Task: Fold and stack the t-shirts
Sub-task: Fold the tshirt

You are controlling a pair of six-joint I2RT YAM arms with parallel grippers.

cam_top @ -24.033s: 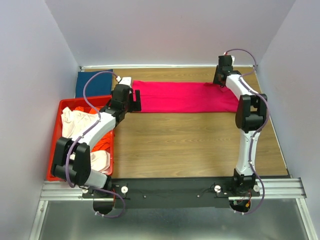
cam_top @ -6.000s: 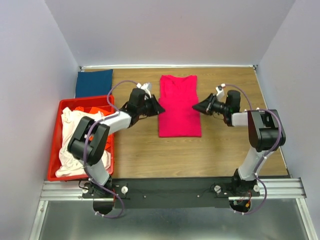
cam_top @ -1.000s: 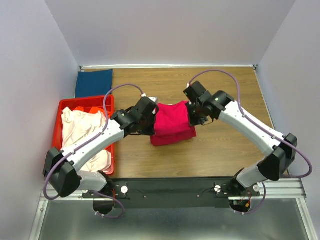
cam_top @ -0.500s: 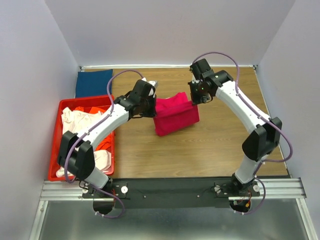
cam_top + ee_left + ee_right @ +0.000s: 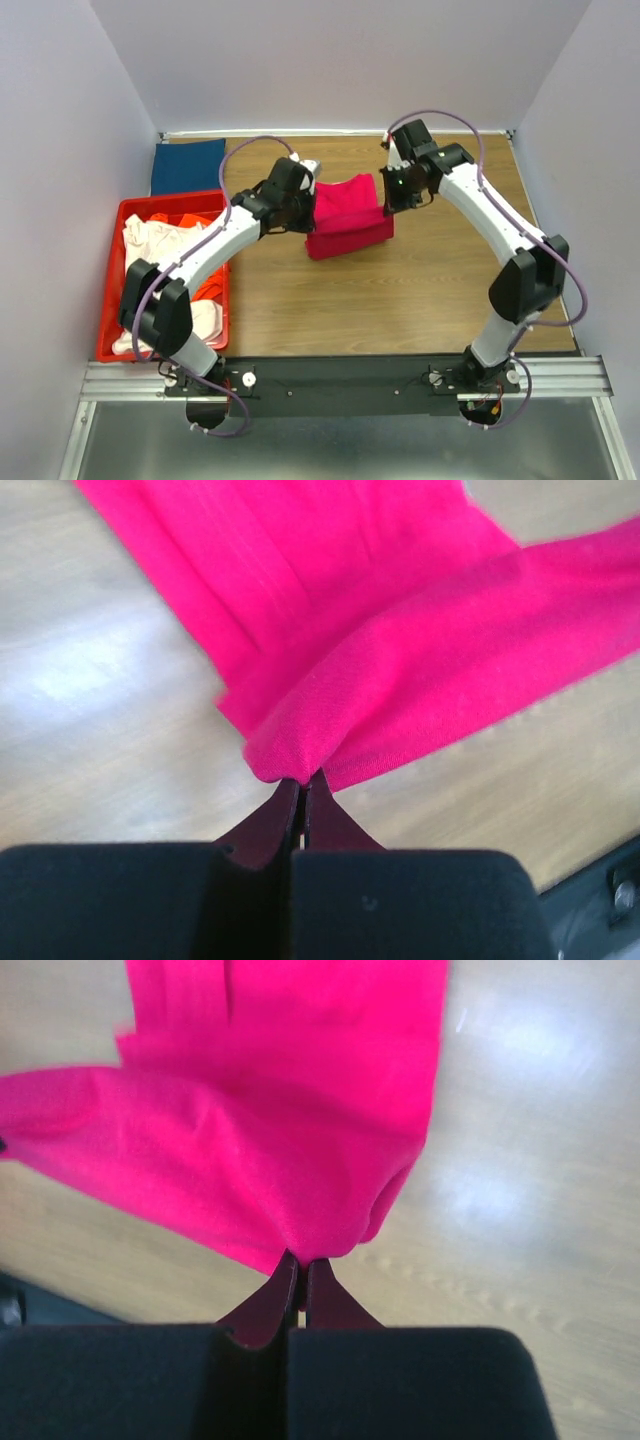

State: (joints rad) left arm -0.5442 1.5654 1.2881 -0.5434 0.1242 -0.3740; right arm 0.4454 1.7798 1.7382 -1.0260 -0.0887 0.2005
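The magenta-pink t-shirt (image 5: 346, 217), folded into a thick band, hangs between my two arms above the middle of the table, its lower fold resting on the wood. My left gripper (image 5: 306, 208) is shut on its left corner (image 5: 285, 765). My right gripper (image 5: 385, 203) is shut on its right corner (image 5: 325, 1245). Each wrist view shows the jaws pinched together with pink cloth bunched at the tips (image 5: 301, 780) (image 5: 300, 1260). A dark blue t-shirt (image 5: 187, 166) lies flat in the far left corner. Cream-white (image 5: 155, 248) and orange (image 5: 205, 289) t-shirts lie in the crate.
A red plastic crate (image 5: 112, 290) stands along the left side, under the left arm's elbow. White walls close in the table at the back and both sides. Bare wood (image 5: 400, 300) shows in front of the pink t-shirt and to its right.
Both grippers have closed on the pink t-shirt and lifted the corners they hold, and it now hangs between them.
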